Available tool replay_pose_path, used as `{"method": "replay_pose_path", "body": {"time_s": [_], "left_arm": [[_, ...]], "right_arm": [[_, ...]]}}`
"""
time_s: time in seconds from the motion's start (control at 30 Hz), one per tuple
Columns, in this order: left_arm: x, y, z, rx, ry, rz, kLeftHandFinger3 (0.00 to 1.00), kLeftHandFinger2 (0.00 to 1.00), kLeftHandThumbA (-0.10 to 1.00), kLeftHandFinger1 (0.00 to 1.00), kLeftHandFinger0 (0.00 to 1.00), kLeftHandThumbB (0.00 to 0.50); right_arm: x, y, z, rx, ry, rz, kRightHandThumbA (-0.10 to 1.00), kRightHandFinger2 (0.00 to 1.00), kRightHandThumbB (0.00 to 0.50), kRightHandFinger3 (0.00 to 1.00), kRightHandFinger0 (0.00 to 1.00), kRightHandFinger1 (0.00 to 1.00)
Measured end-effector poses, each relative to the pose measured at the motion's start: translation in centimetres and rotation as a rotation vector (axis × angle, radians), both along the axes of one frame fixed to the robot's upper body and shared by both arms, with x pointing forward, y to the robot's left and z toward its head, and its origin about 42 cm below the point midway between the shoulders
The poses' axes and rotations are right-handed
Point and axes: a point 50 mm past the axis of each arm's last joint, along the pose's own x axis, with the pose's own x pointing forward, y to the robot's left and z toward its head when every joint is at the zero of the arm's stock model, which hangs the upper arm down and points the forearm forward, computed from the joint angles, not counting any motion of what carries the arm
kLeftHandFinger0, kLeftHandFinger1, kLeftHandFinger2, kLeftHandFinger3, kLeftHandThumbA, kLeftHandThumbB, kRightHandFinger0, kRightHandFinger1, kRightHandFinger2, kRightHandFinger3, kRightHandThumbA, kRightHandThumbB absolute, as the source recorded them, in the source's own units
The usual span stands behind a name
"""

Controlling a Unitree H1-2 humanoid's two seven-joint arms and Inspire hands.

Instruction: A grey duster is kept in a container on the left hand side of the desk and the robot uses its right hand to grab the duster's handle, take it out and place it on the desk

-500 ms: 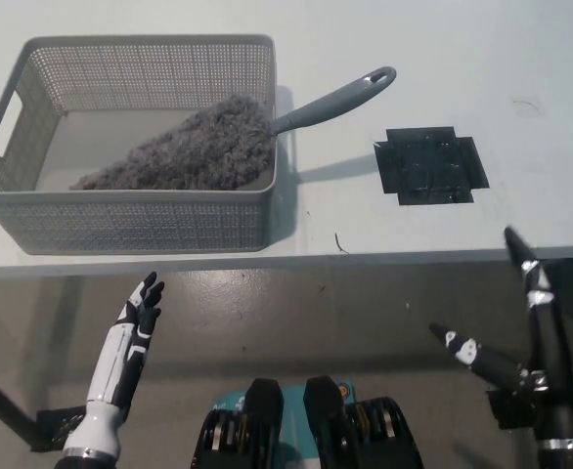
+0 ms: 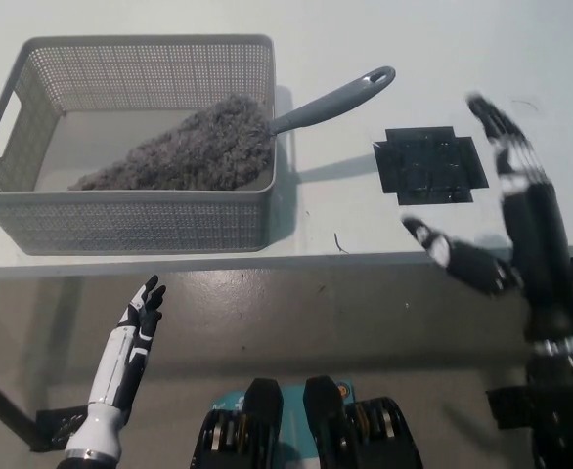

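Note:
A fluffy grey duster (image 2: 184, 151) lies inside a grey perforated basket (image 2: 120, 227) on the desk's left side. Its grey handle (image 2: 333, 100) sticks out over the basket's right rim, pointing up and to the right, with a hole at its tip. My black right hand (image 2: 506, 220) is raised over the desk's right front part, open with fingers spread, well to the right of the handle and not touching it. My white left hand (image 2: 130, 342) rests open below the desk's front edge at lower left.
A black tape patch (image 2: 429, 165) is stuck on the white desk (image 2: 365, 220) to the right of the basket, between the handle and my right hand. The desk's front edge runs across the middle of the view.
My right hand has risen from below the desk's front edge to above the desk surface, moving up and toward the tape patch. The duster, basket and left hand have not moved.

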Motion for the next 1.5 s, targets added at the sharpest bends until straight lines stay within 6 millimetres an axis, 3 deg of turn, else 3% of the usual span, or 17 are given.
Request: {"method": "replay_pose_path", "body": {"time_s": [0.13,0.3,0.6,0.8,1.07,1.17,1.37,1.5], "left_arm": [[0.0,0.0,0.0,0.0,0.001,-0.001,1.0,1.0,1.0,1.0,1.0,0.003],[-0.1,-0.2,0.0,0.0,0.001,-0.006,1.0,1.0,1.0,1.0,1.0,0.0],[-0.1,-0.9,0.7,0.012,-0.038,-0.038,1.0,1.0,1.0,1.0,1.0,0.0],[-0.1,-1.6,1.4,0.021,-0.082,-0.074,1.0,1.0,1.0,1.0,1.0,0.0],[-0.1,-1.6,1.5,0.033,-0.091,-0.082,1.0,1.0,1.0,1.0,1.0,0.016],[0.0,-1.6,1.5,0.036,-0.092,-0.085,1.0,1.0,1.0,1.0,1.0,0.026],[0.0,-1.7,1.5,0.041,-0.092,-0.088,1.0,1.0,1.0,1.0,1.0,0.004],[0.0,-1.7,1.4,0.05,-0.089,-0.093,1.0,1.0,1.0,1.0,1.0,0.0]], "right_arm": [[1.9,1.7,2.6,-0.083,-0.037,0.0,0.97,1.0,0.493,1.0,1.0,1.0],[5.8,4.7,5.8,-0.243,-0.037,-0.029,0.97,1.0,0.5,1.0,1.0,1.0],[13.2,9.9,8.5,-0.544,0.05,-0.159,0.97,1.0,0.5,1.0,1.0,1.0],[16.3,11.0,8.8,-0.681,0.12,-0.274,0.93,1.0,0.5,1.0,1.0,1.0],[17.7,10.7,6.4,-0.756,0.231,-0.331,0.92,1.0,0.5,1.0,1.0,1.0],[17.7,10.6,6.3,-0.763,0.26,-0.323,0.99,1.0,0.5,1.0,1.0,1.0],[17.2,10.5,7.2,-0.751,0.277,-0.299,1.0,1.0,0.499,1.0,1.0,1.0],[16.0,10.6,9.4,-0.693,0.219,-0.28,1.0,1.0,0.484,1.0,1.0,1.0]]}}
